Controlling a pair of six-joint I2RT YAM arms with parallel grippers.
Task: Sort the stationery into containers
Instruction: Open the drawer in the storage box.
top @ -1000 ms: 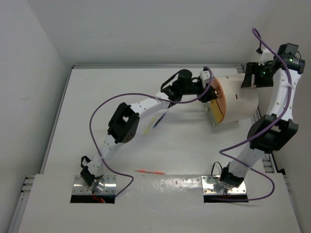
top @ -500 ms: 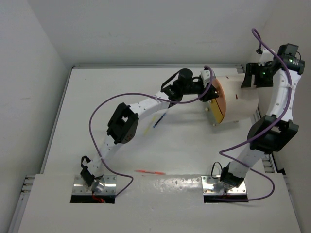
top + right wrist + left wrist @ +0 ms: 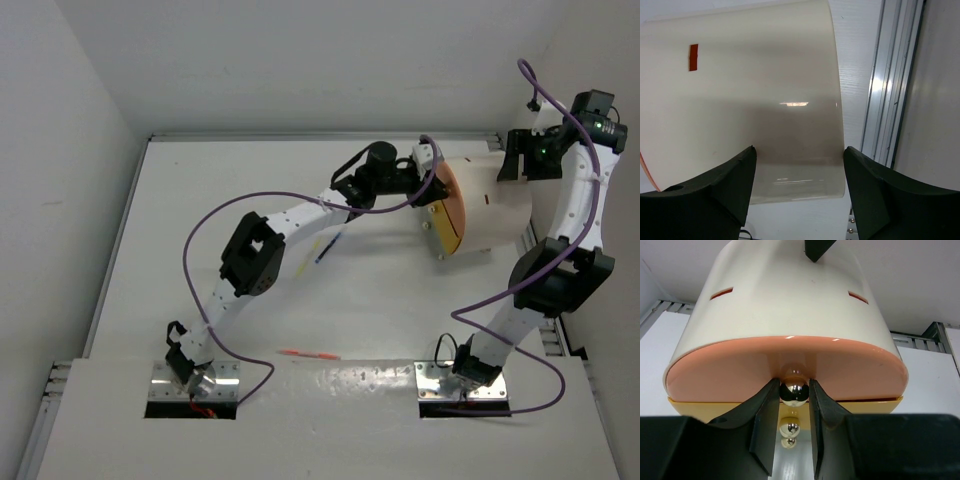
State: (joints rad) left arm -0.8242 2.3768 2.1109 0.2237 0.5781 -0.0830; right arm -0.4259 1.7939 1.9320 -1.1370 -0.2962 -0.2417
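Left gripper (image 3: 792, 386) is clamped on the chrome knob (image 3: 793, 393) of the cream drum (image 3: 790, 300), on its orange drawer (image 3: 730, 385), back-right on the table (image 3: 380, 310). Right gripper (image 3: 799, 152) straddles the drum's rear, can't tell if it's squeezing. Red pen (image 3: 308, 354) lies near the front edge.

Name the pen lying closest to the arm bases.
The red pen, lying alone; the blue pen and yellow pen lie side by side, much farther out.

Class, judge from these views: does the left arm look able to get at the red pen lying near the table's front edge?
Probably yes: the red pen lies in the open with nothing over it, but the left gripper is closed on the drawer knob and must release first.
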